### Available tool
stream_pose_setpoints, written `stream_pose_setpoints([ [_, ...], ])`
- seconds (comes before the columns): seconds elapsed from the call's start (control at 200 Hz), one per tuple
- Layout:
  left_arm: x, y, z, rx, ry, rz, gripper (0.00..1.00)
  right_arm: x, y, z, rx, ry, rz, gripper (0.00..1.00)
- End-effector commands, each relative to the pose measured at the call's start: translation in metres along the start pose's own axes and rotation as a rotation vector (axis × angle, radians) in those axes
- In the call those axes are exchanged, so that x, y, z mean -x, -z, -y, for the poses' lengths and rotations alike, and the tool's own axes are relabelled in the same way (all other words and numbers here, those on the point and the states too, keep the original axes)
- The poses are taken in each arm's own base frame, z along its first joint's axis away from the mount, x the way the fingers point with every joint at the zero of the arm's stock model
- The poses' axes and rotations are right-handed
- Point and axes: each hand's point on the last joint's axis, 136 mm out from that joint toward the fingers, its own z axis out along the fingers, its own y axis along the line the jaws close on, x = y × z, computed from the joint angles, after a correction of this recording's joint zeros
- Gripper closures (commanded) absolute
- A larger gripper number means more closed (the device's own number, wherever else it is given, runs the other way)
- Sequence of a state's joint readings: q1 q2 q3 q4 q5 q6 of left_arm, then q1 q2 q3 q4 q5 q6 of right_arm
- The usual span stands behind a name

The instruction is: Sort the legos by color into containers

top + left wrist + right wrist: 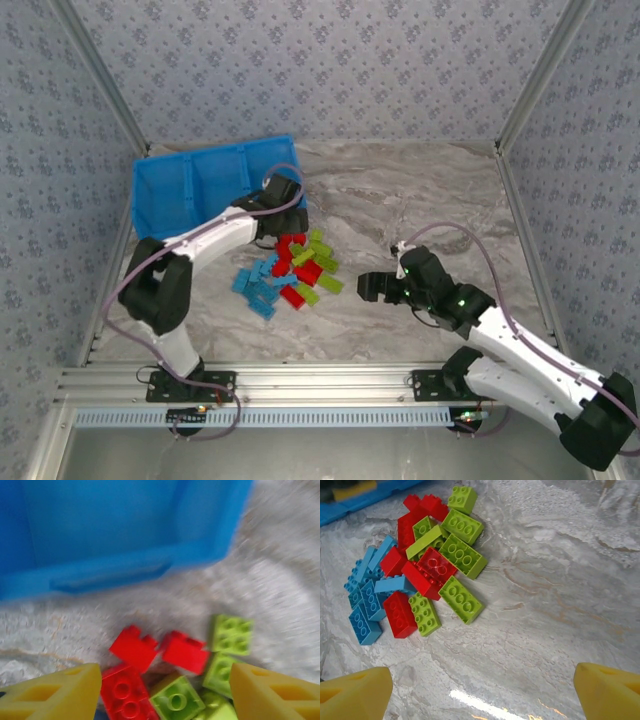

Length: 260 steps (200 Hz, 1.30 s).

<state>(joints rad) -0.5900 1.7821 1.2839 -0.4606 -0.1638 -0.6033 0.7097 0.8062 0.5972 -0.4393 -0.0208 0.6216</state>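
Legos [437, 565] — seven red, seven green, six blue

blur smears the blue tray [125, 565] in the left wrist view, its top and left side cut off by the frame. the left gripper [166, 680] has its yellow fingertips [60, 695] running off the bottom edge, like the nearest bricks [175, 700]. from above, the left arm [215, 235] hides those fingertips.

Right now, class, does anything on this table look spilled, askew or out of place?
The legos lie in one jumbled heap on the table, red, blue and green mixed, several tilted across others, beside the blue tray rather than sorted in it.
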Motion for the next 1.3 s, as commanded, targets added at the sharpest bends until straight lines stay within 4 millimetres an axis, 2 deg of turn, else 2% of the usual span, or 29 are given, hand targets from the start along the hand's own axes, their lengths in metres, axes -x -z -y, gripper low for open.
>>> stream_pose_setpoints([
  [0.0,0.004,0.001,-0.017,0.123,0.151,-0.017,0.34,-0.005,0.007,0.013,-0.054,-0.036,0.015,0.04],
  [0.16,-0.003,-0.020,-0.017,0.121,0.221,-0.047,0.34,-0.005,0.009,0.017,-0.064,-0.046,0.027,0.04],
  [0.315,0.001,-0.036,-0.019,0.096,0.269,-0.049,0.36,-0.006,0.009,0.016,-0.062,-0.052,0.024,0.04],
  [0.435,0.001,-0.048,-0.020,0.083,0.292,-0.067,0.42,-0.007,0.010,0.017,-0.067,-0.057,0.020,0.04],
  [0.605,-0.011,-0.061,-0.012,0.044,0.275,-0.124,0.46,-0.005,0.011,0.015,-0.066,-0.062,0.022,0.04],
  [0.809,-0.019,-0.062,-0.011,0.019,0.267,-0.143,0.61,-0.003,0.010,0.010,-0.057,-0.063,0.018,0.04],
  [0.944,-0.011,-0.049,-0.008,-0.003,0.256,-0.119,0.72,0.000,0.010,0.005,-0.056,-0.051,0.017,0.04],
  [1.049,0.002,-0.028,-0.003,-0.034,0.243,-0.080,0.79,0.004,0.011,-0.001,-0.050,-0.039,0.025,0.04],
  [1.184,0.022,0.016,0.001,-0.064,0.213,-0.005,0.82,0.007,0.014,-0.005,-0.047,-0.026,0.043,0.04],
  [1.294,0.040,0.057,-0.006,-0.057,0.184,0.082,0.84,0.009,0.016,-0.005,-0.047,-0.025,0.057,0.04],
])
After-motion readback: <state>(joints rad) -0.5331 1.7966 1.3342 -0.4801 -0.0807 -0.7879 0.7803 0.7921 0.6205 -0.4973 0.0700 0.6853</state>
